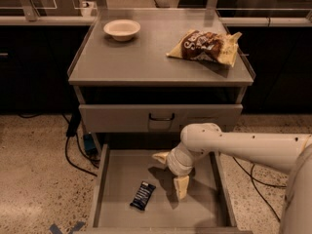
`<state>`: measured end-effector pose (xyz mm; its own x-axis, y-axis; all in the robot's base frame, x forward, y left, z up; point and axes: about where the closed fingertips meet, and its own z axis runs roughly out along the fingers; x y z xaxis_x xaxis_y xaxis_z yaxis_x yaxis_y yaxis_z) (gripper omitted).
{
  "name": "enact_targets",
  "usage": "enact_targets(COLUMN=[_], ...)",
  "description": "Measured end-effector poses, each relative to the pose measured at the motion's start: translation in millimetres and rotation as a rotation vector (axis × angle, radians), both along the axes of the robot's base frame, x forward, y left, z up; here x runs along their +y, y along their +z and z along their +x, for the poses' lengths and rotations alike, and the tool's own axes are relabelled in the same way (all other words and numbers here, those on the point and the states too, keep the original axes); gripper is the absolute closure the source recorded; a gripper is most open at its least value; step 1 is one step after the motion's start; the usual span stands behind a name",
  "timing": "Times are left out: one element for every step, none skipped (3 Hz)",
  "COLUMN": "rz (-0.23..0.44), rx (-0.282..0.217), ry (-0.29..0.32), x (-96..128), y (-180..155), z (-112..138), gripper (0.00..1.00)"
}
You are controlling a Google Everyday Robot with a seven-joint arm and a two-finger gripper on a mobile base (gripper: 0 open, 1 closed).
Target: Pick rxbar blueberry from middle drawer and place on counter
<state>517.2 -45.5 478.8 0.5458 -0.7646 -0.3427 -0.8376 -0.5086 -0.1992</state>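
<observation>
Navy-wrapped rxbar blueberry, white-printed, flat on the middle drawer floor, near the gripper, fingers wide apart, empty.

The gripper hangs over the pulled-out drawer, jaws spread, just right of the snack bar; bare floor lies all round the bar; low side walls and the closed drawer front above hem the space; on the counter, the bowl and the chip bag sit well apart, with bare surface between them.
</observation>
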Motion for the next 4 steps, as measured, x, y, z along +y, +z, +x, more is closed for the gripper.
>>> enact_targets(rz=[0.003, 0.024, 0.049, 0.079], rx=[0.002, 0.063, 0.111, 0.151], ry=[0.005, 0.05, 0.088, 0.119], x=[3, 19, 34, 50], y=[-9, -50, -79, -100], z=[0, 1, 0, -5], gripper=[0.0, 0.0, 0.0, 0.0])
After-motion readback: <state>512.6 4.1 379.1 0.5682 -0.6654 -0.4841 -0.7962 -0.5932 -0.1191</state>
